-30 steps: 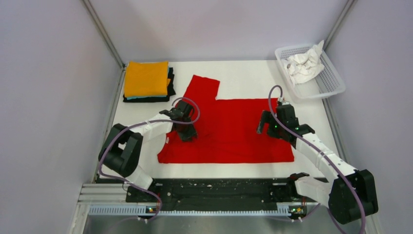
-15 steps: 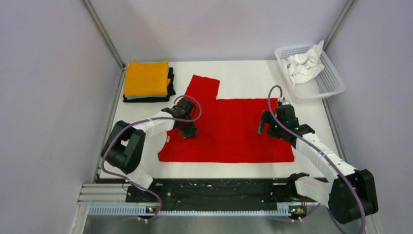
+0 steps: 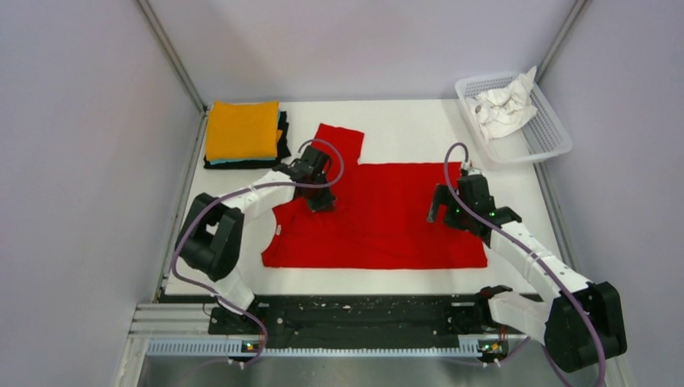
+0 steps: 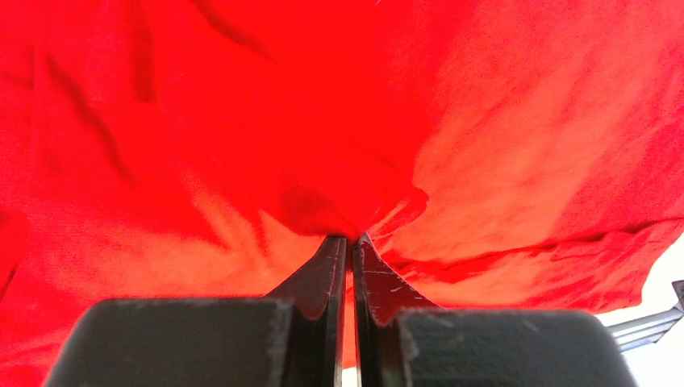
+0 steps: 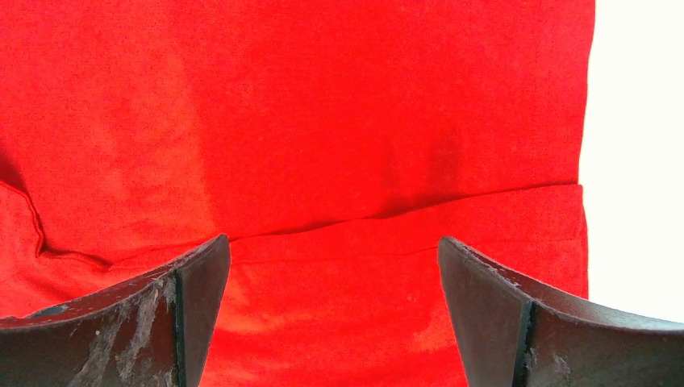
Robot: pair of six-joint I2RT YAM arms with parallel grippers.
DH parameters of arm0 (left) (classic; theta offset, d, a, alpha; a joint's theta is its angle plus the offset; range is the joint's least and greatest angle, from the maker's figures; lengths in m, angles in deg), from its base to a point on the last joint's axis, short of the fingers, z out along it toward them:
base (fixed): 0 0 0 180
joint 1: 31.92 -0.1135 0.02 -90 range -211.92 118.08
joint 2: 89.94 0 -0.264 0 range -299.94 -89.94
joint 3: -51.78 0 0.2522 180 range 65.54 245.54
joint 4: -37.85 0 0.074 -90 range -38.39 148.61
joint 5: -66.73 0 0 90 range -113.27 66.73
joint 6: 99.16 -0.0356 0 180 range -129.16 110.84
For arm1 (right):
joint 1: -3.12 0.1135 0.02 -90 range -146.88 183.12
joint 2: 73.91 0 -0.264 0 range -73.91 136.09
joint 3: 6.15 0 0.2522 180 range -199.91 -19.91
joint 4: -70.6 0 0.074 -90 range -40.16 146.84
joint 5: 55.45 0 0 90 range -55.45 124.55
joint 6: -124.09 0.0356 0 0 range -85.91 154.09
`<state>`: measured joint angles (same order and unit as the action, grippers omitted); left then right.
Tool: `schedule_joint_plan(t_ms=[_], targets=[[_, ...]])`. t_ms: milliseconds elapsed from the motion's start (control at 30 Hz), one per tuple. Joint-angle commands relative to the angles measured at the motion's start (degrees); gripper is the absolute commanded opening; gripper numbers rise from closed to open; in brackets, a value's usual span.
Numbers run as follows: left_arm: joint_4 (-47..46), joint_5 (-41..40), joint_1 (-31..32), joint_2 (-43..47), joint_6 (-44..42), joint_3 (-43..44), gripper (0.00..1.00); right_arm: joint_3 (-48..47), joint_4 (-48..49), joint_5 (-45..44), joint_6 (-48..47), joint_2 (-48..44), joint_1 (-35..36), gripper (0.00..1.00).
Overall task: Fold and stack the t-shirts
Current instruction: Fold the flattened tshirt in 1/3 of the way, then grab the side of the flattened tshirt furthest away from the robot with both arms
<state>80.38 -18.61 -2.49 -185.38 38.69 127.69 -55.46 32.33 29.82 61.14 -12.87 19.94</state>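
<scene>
A bright red t-shirt [image 3: 387, 214] lies spread across the middle of the table, one sleeve pointing to the back. My left gripper [image 3: 321, 200] is shut on a pinch of the red t-shirt [image 4: 500, 161] near its left part, the cloth bunched at the fingertips [image 4: 350, 242]. My right gripper [image 3: 446, 211] hovers open over the shirt's right part [image 5: 363, 121], near its hem, nothing between its fingers. A folded stack with an orange t-shirt [image 3: 242, 129] on top of teal and black ones sits at the back left.
A white mesh basket [image 3: 548, 133] holding a crumpled white t-shirt [image 3: 504, 109] stands at the back right corner. Grey walls close in left and right. A black rail [image 3: 355, 310] runs along the near edge between the arm bases.
My left gripper has closed on the red cloth and moved back and to the right, pulling the shirt's left part with it. The right gripper has stayed put, open.
</scene>
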Motion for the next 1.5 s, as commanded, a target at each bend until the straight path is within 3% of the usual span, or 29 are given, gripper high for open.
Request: schedule_joint_plan(t_ms=[0, 200, 267, 467, 700, 1067, 1267, 1467], targets=[[-0.6, -2.3, 0.3, -5.7, -4.0, 7.6, 0.08, 0.0, 1.2, -1.7, -0.2, -2.0, 0.3, 0.99], [-0.5, -2.4, 0.4, -13.4, -9.1, 16.7, 0.15, -0.1, 0.4, -2.8, -0.1, -3.3, 0.3, 0.99], [-0.8, -1.5, 0.5, -15.2, -11.2, 19.4, 0.21, 0.0, 0.3, -3.4, 0.0, -3.7, 0.3, 0.99], [1.6, -3.6, 0.6, -18.2, -14.6, 26.8, 0.66, -0.4, -0.1, -5.4, 0.4, -4.3, 0.3, 0.99], [-0.9, -15.9, -0.8, -19.1, -19.6, 35.5, 0.98, -2.2, 3.2, -10.1, 1.3, -3.0, 0.3, 0.99], [-3.1, -14.8, -10.9, -46.7, -23.5, 74.3, 0.99, -6.2, 8.1, -11.7, 2.2, 5.9, 0.2, 0.99], [-15.9, -14.6, -12.5, -51.5, -22.7, 75.8, 0.98, -7.3, 7.3, -11.8, 1.8, 8.6, 0.2, 0.99], [-15.4, -13.4, -12.8, -56.1, -20.9, 79.6, 0.91, -8.0, 6.4, -11.8, 2.0, 9.5, 0.2, 0.99]])
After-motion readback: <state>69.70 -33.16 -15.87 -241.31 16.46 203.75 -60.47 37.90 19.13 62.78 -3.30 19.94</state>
